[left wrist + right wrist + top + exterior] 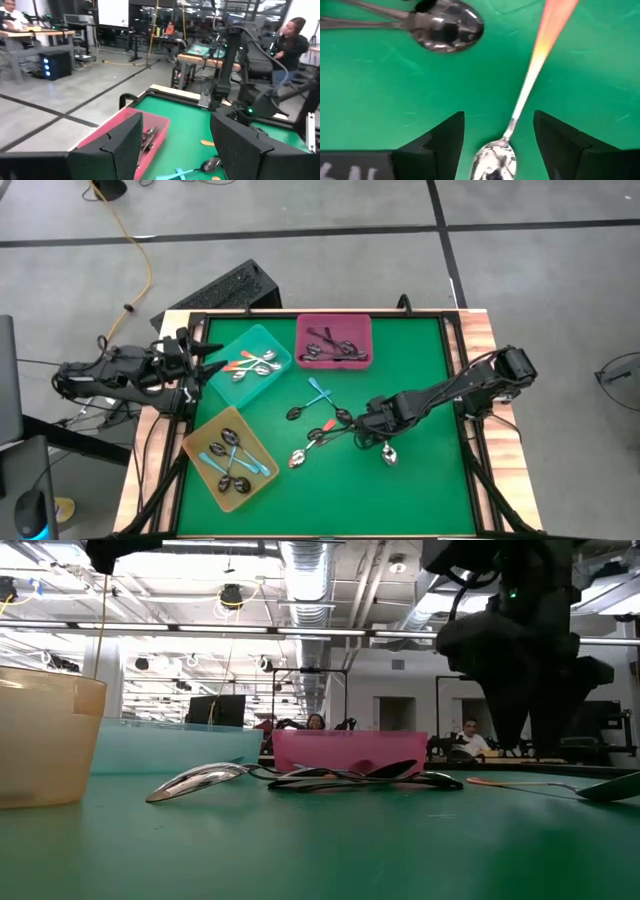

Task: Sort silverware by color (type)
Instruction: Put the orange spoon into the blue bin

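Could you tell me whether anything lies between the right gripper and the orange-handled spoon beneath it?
Nothing visible does. The right gripper is open, its fingers on either side of the orange-handled spoon on bare green mat. The nearest other piece, a dark spoon, lies apart from it.

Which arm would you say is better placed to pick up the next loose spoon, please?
The right: its open pincer hangs directly over an orange-handled spoon. The left pincer waits at the table's edge.

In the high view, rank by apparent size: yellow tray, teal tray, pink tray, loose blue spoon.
1. yellow tray
2. pink tray and teal tray: look alike, can't rank
3. blue spoon, far smallest
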